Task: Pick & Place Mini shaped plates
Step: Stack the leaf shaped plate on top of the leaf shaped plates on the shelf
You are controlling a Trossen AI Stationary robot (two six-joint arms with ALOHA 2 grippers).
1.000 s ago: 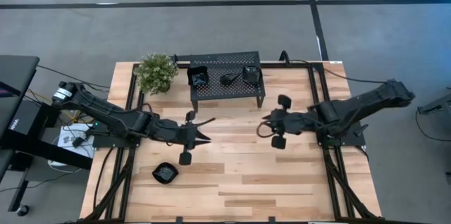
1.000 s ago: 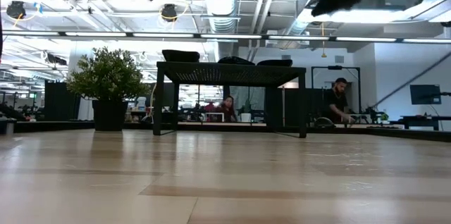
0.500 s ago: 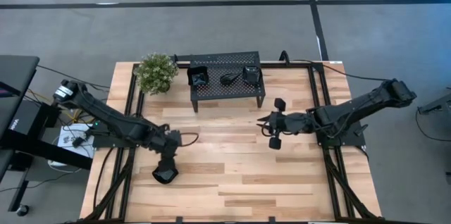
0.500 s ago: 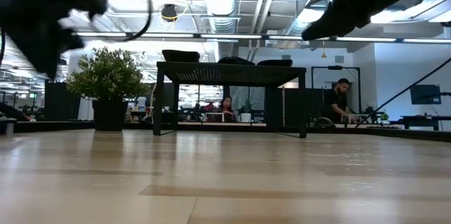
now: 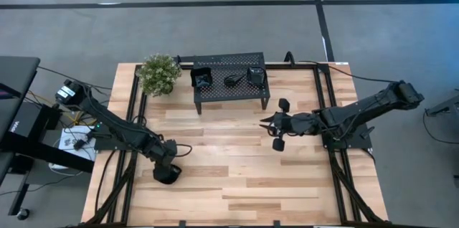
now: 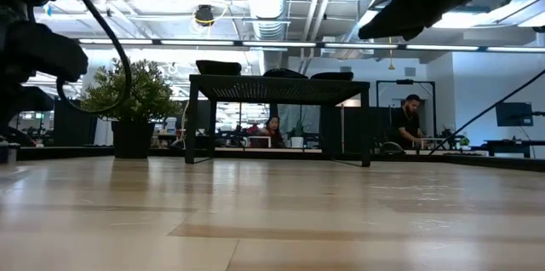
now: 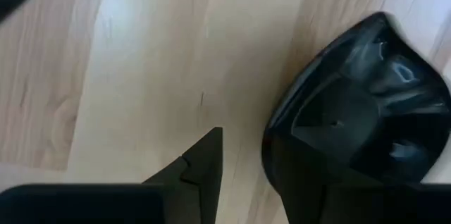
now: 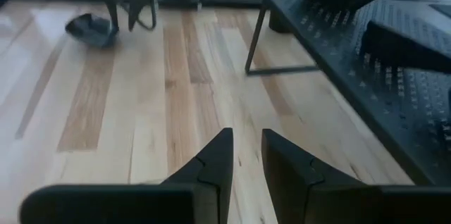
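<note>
One glossy black mini plate [image 7: 356, 118], teardrop-shaped with a shallow raised rim, lies on the wooden counter [image 5: 237, 178] in the lower left of the high view, mostly covered there by the left gripper [image 5: 168, 173]. The wrist view shows one dark finger [image 7: 201, 168] on bare wood just beside the plate's rim and not touching it; the other finger shows at the plate's near rim, over its inside. So the fingers stand part open, at the plate's rim, with nothing held. Three more plates [image 5: 201, 79] sit on the black perforated stand [image 5: 228, 76] at upper centre, beside a small potted plant [image 5: 158, 73]. The right gripper [image 5: 266, 123] hovers right of centre, off the counter, pointed left across the counter, in front of the stand; its fingers [image 8: 215, 160] are narrow, a slim gap between them, holding nothing. Judged step: the left arm's approach to pick the loose plate, grasp not yet made. Next move likely calls for settling lower so one finger gets under or against the rim, then closing gently. The glossy, shallow rim could slip or skate across the wood.
</note>
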